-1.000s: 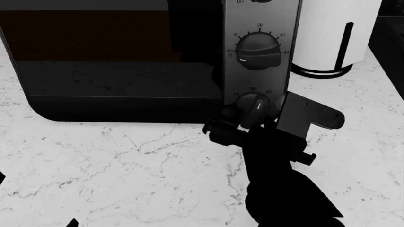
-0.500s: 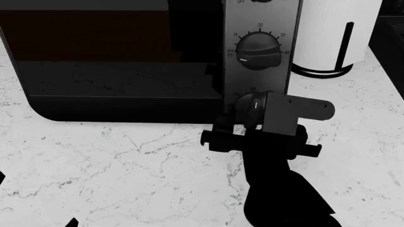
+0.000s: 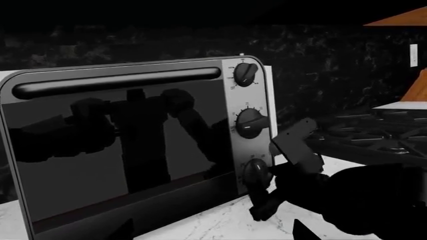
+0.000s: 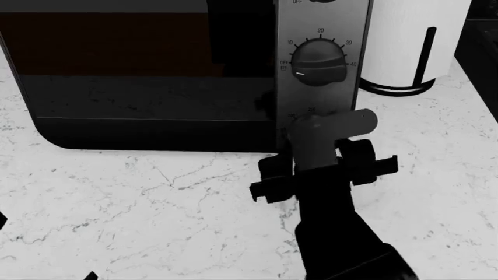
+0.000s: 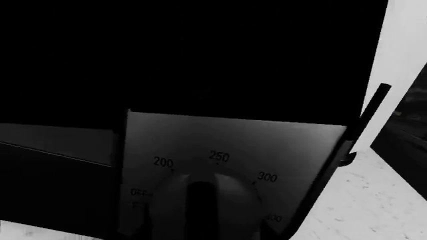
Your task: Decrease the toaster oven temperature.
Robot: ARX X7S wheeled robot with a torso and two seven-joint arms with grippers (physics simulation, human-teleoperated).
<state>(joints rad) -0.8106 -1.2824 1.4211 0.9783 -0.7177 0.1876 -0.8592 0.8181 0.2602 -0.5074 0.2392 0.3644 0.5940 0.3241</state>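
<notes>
Main risk, as I judge it: the right gripper (image 4: 311, 153) slips off the small temperature knob (image 5: 200, 200) mid-twist, or the wrist runs out of roll before the pointer drops below 250, so nothing changes. It could also nudge the bigger timer knob (image 4: 316, 63) just above. Toaster oven (image 4: 155, 76) fills the upper left of the head frame; its steel panel sits centre-top, temperature knob lowest on it. Right arm reaches up from bottom centre, wrist rolled, fingers narrow around the knob; actual contact is hidden, can't tell. Left gripper only just visible, at the fingertips.
</notes>
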